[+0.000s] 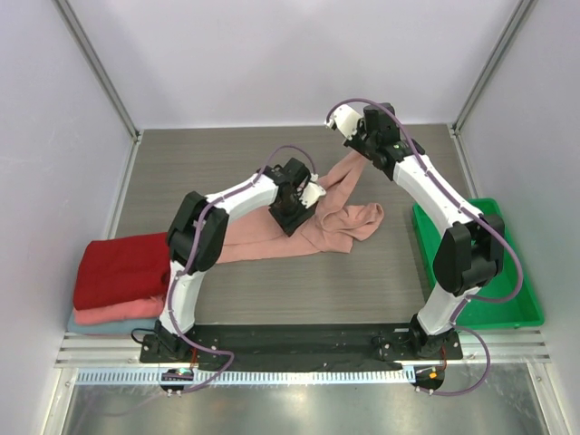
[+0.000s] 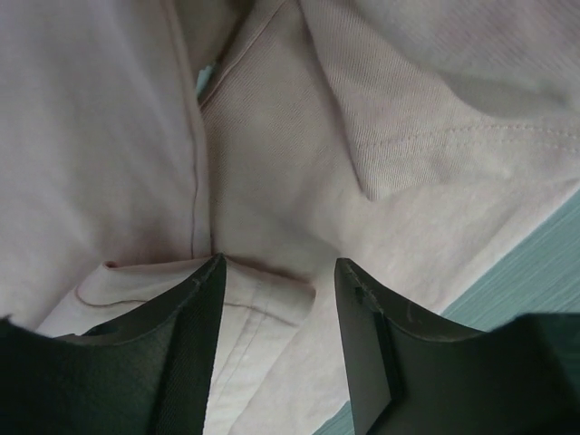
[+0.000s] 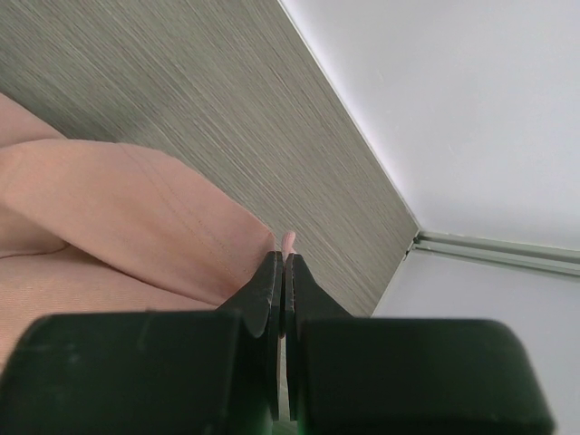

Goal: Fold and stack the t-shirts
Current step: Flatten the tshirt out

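Observation:
A dusty-pink t-shirt [image 1: 340,222] lies crumpled mid-table, with one corner drawn up toward the back right. My right gripper [image 1: 354,150] is shut on that corner; in the right wrist view a sliver of pink cloth [image 3: 288,242] pokes out past the pressed-together tips [image 3: 285,258]. My left gripper [image 1: 298,216] points down onto the shirt's left part. In the left wrist view its jaws [image 2: 276,267] stand apart, with a hemmed fold of the shirt [image 2: 263,299] lying loose between them. At the left edge sits a stack of folded t-shirts: dark red [image 1: 118,267] on salmon-pink [image 1: 113,313] on light blue [image 1: 76,324].
A green plastic tray [image 1: 507,313] stands at the right edge beside the right arm's base. White walls enclose the grey table [image 1: 208,163] on three sides. The arms' mounting rail [image 1: 299,340] runs along the near edge.

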